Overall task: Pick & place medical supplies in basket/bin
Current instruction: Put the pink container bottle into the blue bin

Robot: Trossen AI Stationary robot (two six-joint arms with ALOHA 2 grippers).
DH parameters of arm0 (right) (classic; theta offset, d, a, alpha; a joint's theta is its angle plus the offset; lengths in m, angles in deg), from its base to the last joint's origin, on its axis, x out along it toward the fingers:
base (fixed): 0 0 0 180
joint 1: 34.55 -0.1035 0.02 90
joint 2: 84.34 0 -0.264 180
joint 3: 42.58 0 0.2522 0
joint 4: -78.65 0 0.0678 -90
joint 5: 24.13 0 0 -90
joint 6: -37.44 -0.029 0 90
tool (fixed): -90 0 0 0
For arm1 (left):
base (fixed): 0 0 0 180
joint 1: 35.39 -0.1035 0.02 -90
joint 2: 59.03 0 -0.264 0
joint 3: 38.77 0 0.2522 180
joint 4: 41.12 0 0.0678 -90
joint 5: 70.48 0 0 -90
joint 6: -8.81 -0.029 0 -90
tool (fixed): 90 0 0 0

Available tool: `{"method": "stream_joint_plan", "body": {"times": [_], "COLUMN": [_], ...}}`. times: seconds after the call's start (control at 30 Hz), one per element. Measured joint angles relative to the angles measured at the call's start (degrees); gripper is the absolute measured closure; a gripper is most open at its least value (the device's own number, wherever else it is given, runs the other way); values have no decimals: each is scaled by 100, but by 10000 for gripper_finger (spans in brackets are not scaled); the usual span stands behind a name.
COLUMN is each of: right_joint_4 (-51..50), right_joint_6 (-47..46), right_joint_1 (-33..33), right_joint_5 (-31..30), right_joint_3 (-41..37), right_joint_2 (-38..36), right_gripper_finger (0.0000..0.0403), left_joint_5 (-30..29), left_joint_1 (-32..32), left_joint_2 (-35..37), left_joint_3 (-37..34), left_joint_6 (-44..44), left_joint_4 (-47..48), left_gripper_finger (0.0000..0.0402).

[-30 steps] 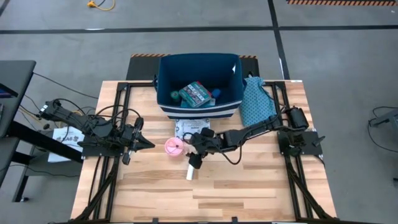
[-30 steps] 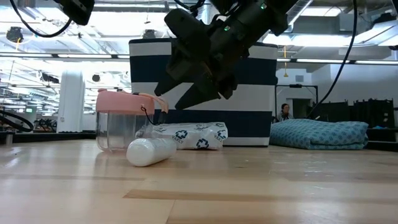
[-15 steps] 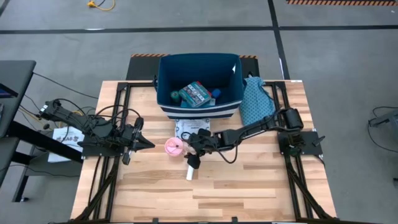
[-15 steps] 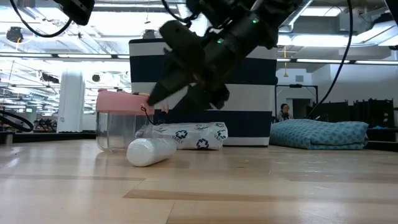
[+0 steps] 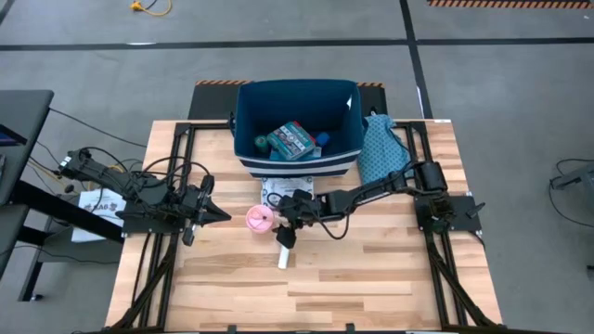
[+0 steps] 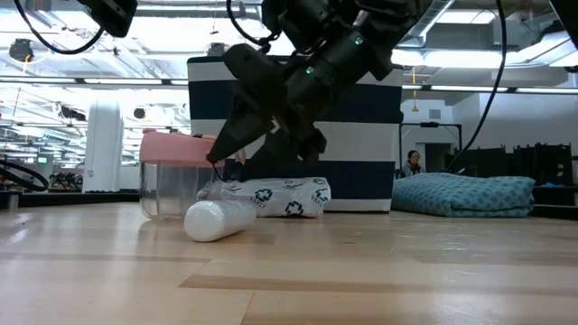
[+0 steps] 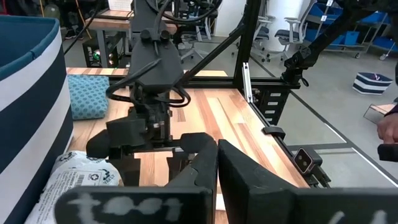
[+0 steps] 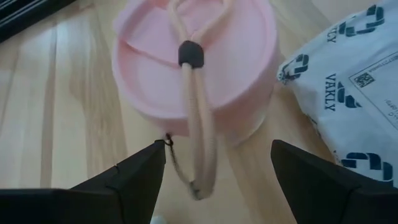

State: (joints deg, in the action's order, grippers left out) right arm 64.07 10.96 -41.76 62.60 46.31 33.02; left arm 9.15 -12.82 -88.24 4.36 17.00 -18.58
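Fingers spread wide, your right gripper [image 8: 214, 165] hangs just beside the pink-lidded jar [image 8: 196, 65], and that spacing makes sense: the strap loop hangs between the fingers, so the opening has to clear it on both sides before you close. The jar [image 5: 261, 219] sits directly ahead of the fingertips, upright on the table [image 5: 371, 278], its pink cap carrying a thin loop strap that lies across the top toward the gripper (watch that strap, since the fingers are closing on it rather than the lid's rim).

Just beside the gripper, on the bin's side of it, lies the white printed packet [image 8: 348, 93], close enough to the jar that one finger has to slip into the narrow gap between them. Below and slightly behind the gripper, the white tube [image 5: 283, 256] rests on its side; in the low view the tube [image 6: 219, 219] lies in front of the clear-walled jar [image 6: 178, 176], so you are reaching over it to get at the jar.

The navy bin [image 5: 297, 102] stands beyond the gripper, past the packet, already holding a green roll and a teal-and-white packet, which puts the drop only a short lift and carry away. The teal fabric pouch [image 5: 380, 148] lies off to the side by the right arm.

Your left gripper [image 5: 212, 213] waits well apart on the jar's far side, its fingers closed together and holding nothing.
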Motion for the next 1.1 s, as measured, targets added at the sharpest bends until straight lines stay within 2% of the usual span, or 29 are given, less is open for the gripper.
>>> {"method": "stream_joint_plan", "body": {"times": [0.23,0.37,0.5,0.7,0.73,1.1], "right_joint_4": [0,-1,-2,-5,-5,-159], "right_joint_6": [0,-9,-44,-222,-262,-738], "right_joint_1": [32,30,30,57,65,52], "right_joint_5": [84,227,435,623,700,788], "right_joint_3": [0,0,0,0,0,68], "right_joint_2": [0,0,0,0,0,0], "right_gripper_finger": [143,177,240,379,388,399], "left_joint_5": [7,7,9,9,9,11], "left_joint_1": [0,2,1,2,0,0], "left_joint_2": [0,0,0,0,0,0], "left_joint_3": [0,0,0,0,0,0], "left_joint_6": [9,9,9,9,9,15], "left_joint_4": [89,89,87,87,87,87], "left_gripper_finger": [401,401,401,401,401,401]}}
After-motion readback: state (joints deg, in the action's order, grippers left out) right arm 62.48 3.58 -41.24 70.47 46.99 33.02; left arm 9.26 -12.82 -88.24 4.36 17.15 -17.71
